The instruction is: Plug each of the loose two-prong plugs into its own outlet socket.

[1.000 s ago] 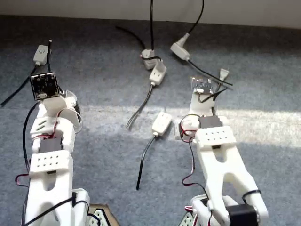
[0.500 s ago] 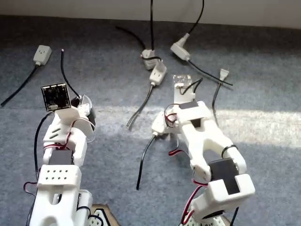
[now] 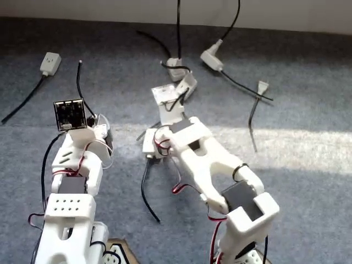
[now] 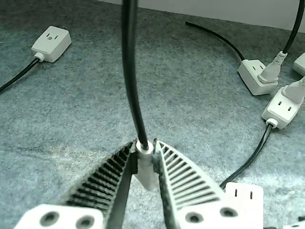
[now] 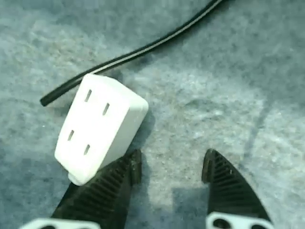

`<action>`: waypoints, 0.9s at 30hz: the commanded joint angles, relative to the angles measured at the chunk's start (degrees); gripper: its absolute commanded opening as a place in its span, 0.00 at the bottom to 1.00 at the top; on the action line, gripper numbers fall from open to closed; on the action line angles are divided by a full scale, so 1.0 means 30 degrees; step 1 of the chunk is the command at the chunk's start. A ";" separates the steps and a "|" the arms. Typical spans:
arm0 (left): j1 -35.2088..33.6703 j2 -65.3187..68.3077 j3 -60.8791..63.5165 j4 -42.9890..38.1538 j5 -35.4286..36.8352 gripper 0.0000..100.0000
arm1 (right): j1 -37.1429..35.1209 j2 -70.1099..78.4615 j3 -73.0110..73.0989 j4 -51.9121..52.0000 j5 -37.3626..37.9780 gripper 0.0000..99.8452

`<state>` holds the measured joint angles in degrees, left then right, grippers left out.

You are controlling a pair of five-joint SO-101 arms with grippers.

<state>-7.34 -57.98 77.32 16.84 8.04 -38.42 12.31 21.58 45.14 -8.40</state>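
1. Grey carpet lies under both arms in the high view. My left arm [image 3: 71, 159] stands over the left side, a black cord [image 3: 81, 82] rising from its wrist. A single socket [image 3: 50, 63] lies beyond it, well apart. My right arm [image 3: 203, 159] stretches toward the middle, where a white outlet block [image 3: 149, 142] lies close against its wrist. A loose plug [image 3: 262, 86] lies far to the right, joined to nothing, so I judge the job unfinished.

2. From the left wrist, I see the left gripper [image 4: 144, 145] clamped on a white plug [image 4: 145, 171], with the cord standing straight up out of it. I think it is held by its body so the prongs, hidden from me, stay free to enter a socket. The single socket [image 4: 51, 44] sits ahead, apart.

3. From the right wrist, the right gripper [image 5: 169, 167] is spread wide and holds nothing. The outlet block [image 5: 100, 126] lies slots-up just beside one finger [image 5: 114, 186], outside the gap. My guess is that this claw is there to steady the block, though it would have to shift sideways to straddle it.
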 commanded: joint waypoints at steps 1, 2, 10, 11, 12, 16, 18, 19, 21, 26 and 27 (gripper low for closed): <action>0.0220 -0.0454 -0.0161 -0.0059 -0.0381 0.01 | -0.1158 0.1304 -0.1714 -0.0249 -0.0117 0.21; 0.0249 -0.0454 -0.0161 -0.0059 -0.0381 0.01 | -0.1158 0.1978 -0.2037 -0.0161 -0.0117 0.21; 0.0278 -0.0630 0.0366 -0.0674 0.3311 0.01 | 0.2154 0.2037 -0.4703 0.4879 -0.0088 0.21; 0.0278 -0.0630 0.0454 -0.0996 0.3370 0.01 | 0.2828 0.1714 -0.4586 0.5201 -0.0029 0.21; 0.0278 -0.0630 0.0484 -0.1407 0.3370 0.01 | 0.3385 0.1363 -0.4293 0.5348 -0.0029 0.21; 0.0894 -0.0630 0.0454 -0.2081 0.3165 0.01 | 0.4996 -0.0366 -0.1861 0.4996 0.0000 0.21; 0.1919 -0.0630 0.0484 -0.2022 0.3165 0.01 | 0.5084 -0.1333 -0.0278 0.4117 0.0000 0.21; 0.2330 -0.0630 0.0484 -0.2022 0.3165 0.01 | 0.5026 -0.1802 0.0484 0.3502 0.0000 0.21; 0.2886 -0.0630 0.0484 -0.1993 0.3136 0.01 | 0.4674 -0.2769 0.1773 0.2183 0.0000 0.21; 0.2183 -0.0630 0.0425 -0.0645 0.2462 0.01 | 0.3209 -0.3619 0.3473 0.0542 0.0000 0.21; 0.2125 -0.0630 0.0425 -0.0498 0.2462 0.01 | 0.2886 -0.3619 0.3590 0.0542 0.0000 0.21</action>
<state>0.31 -58.86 79.25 12.62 17.10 -26.81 4.31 31.43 48.13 -8.22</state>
